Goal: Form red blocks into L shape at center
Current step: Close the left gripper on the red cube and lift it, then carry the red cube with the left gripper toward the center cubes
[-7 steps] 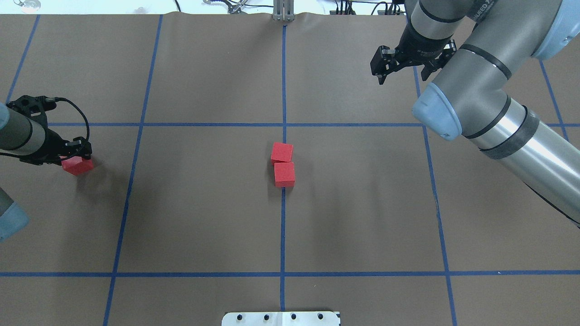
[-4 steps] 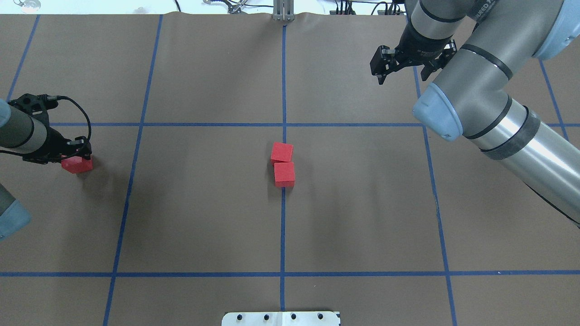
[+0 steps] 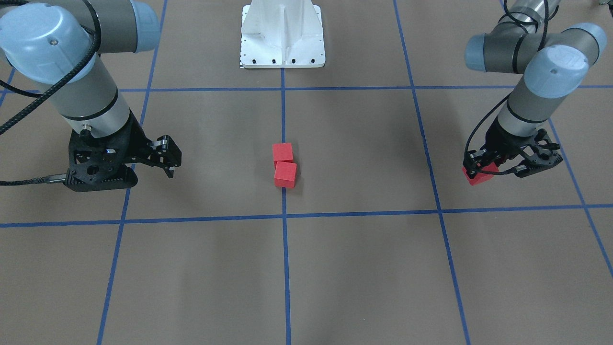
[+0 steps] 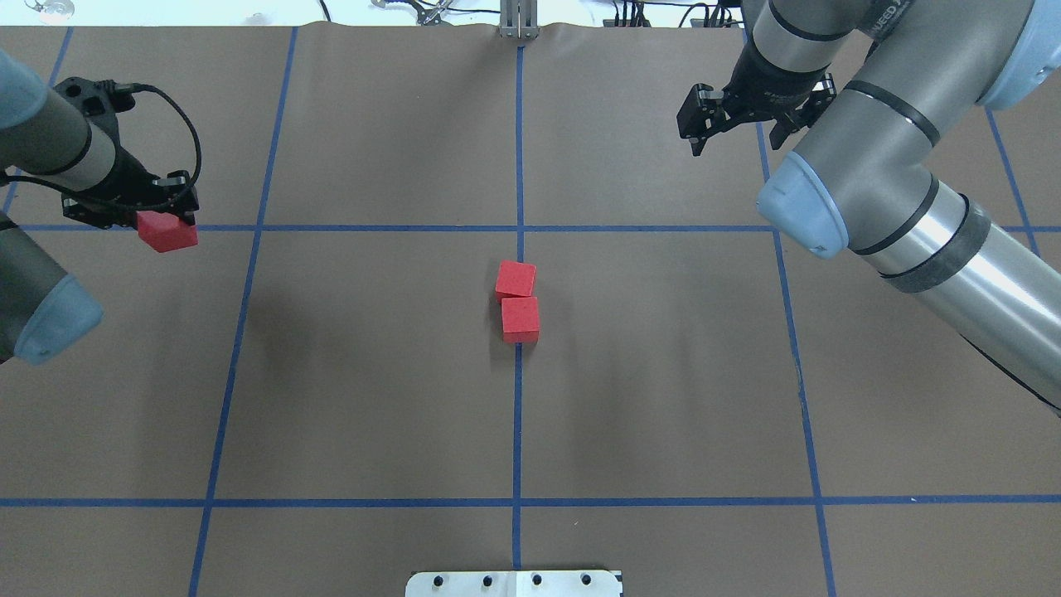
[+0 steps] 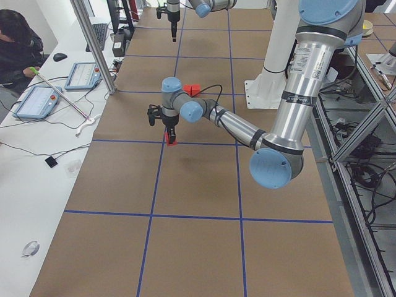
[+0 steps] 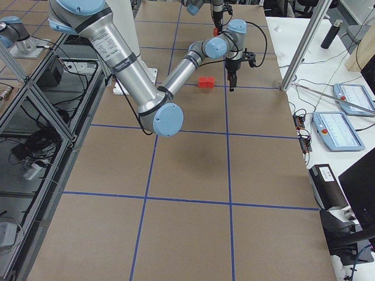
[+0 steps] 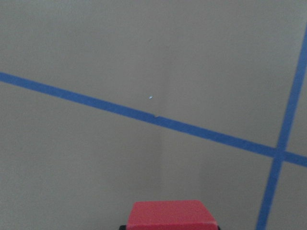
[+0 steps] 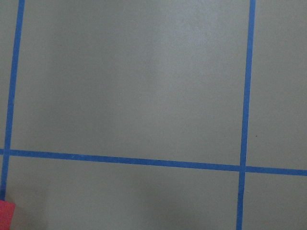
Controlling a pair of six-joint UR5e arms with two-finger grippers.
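Carrying step: the left gripper [image 4: 164, 222], fingers clamped on the third red block [image 4: 168, 233] well left of the center [image 4: 580, 373], must set it squarely beside one end of the two touching red blocks [image 4: 520, 321] on the tape line [image 4: 517, 414], while the right gripper [image 4: 738, 133] hangs spread and empty.

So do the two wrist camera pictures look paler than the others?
Yes. Left wrist view: washed-out, soft, held red block cropped at the bottom edge. Right wrist view: equally pale. Overhead view: crisper, richer brown, bright glare along the right arm.
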